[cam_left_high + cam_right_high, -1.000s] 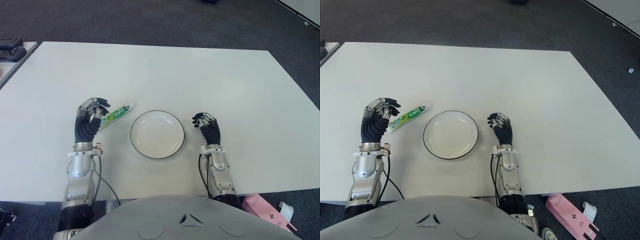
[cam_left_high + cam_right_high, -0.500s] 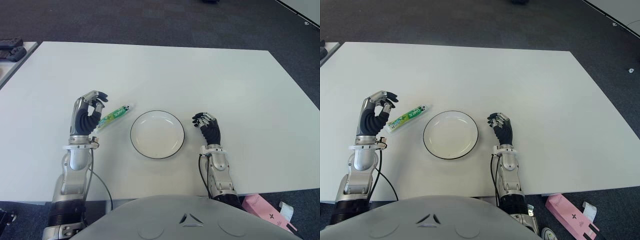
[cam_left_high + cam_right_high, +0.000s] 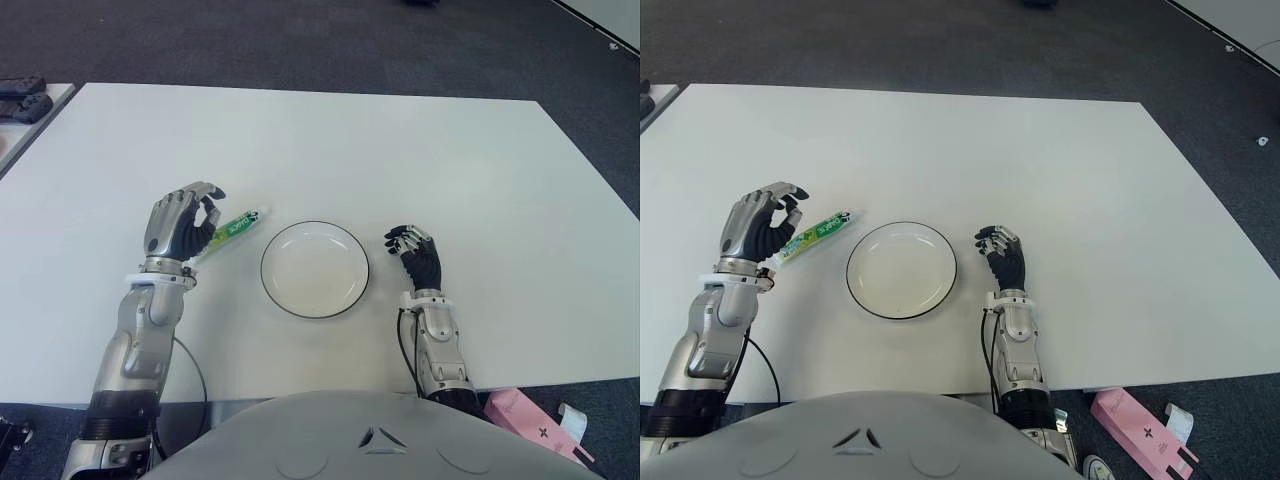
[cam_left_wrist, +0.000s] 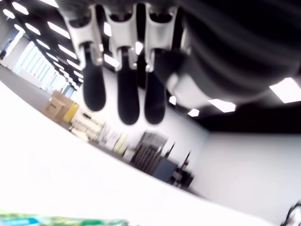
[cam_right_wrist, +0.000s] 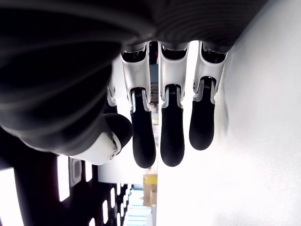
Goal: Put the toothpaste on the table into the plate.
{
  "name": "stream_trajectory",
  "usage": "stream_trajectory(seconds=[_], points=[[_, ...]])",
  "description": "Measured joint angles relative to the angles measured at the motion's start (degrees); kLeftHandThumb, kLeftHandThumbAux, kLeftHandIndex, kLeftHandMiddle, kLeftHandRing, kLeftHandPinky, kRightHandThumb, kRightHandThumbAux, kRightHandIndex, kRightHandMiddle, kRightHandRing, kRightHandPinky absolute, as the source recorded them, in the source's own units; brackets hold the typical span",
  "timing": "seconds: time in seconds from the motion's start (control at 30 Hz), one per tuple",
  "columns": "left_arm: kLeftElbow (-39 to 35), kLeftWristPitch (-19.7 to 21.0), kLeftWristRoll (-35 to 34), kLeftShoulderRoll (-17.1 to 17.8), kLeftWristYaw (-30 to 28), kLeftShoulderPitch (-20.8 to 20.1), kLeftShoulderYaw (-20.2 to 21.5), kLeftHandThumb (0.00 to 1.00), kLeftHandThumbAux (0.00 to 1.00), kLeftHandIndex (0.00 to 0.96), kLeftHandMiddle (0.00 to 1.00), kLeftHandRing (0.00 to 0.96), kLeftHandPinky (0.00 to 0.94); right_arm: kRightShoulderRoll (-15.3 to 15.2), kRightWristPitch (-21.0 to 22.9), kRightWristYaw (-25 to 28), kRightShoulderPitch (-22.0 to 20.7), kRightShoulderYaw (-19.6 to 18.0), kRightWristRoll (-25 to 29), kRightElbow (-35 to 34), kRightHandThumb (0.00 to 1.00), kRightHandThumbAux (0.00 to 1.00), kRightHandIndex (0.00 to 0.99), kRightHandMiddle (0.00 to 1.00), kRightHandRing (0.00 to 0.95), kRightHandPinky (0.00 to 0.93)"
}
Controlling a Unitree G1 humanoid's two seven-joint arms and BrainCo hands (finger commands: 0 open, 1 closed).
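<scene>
Reach-and-grasp step, not yet closed. Left hand poised over the near-left end of the toothpaste, fingers loosely curled and spread, holding nothing — confirmed in the left wrist view, where the fingers hang free above the white table with the green tube just showing beneath them, not between them. Toothpaste lying flat on the table, angled from near-left to far-right, cap end pointing toward the plate and stopping just short of its rim; no part of it inside. Plate sitting bare in the middle, between the two hands.

Right hand showing just right of the plate, fingers relaxed and curled, grasping nothing — idle by the look of it.

Judged progress: early; nothing lifted, nothing placed.

Next move, as a judgement: lower the left hand onto the tube and close thumb against fingers across its width, near the middle rather than the flat crimped end, to keep it from pivoting. Then lift clear of the table, carry rightward past the rim, and release over the centre of the plate. Worth watching: a thin, flat, slippery tube, likely to skid toward the plate or be pushed aside if the fingers come down off-centre; also a tube long enough to overhang the rim if set down askew.
</scene>
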Motion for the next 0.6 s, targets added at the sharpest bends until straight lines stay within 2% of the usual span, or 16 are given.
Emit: stream_trajectory(seconds=[0.1,0.37,0.6], points=[[0.0,3.3,1.1,0.7,-2.0,-0.3,-1.2,0.55,0.472,0.183,0.253,0.279,0.333,0.0,0.0,0.0,0.0,0.0,0.0,0.0,0.708,0.732,0.429,0.494,0.494,0.489],[0.0,8.6,3.2,3.9,-7.1,-1.8,-4.2,0.565,0.313,0.024,0.107,0.167,0.267,-0.1,0.1,-0.1,0.0,0.0,-0.2,0.0,0.708,0.732,0.427,0.494,0.494,0.49],[0.9,12.4,4.0,6.8,-12.8,-3.7,-7.2,0.569,0.242,0.001,0.018,0.111,0.239,0.0,0.1,-0.1,0.1,0.0,-0.2,-0.1,0.709,0.732,0.428,0.493,0.491,0.487]])
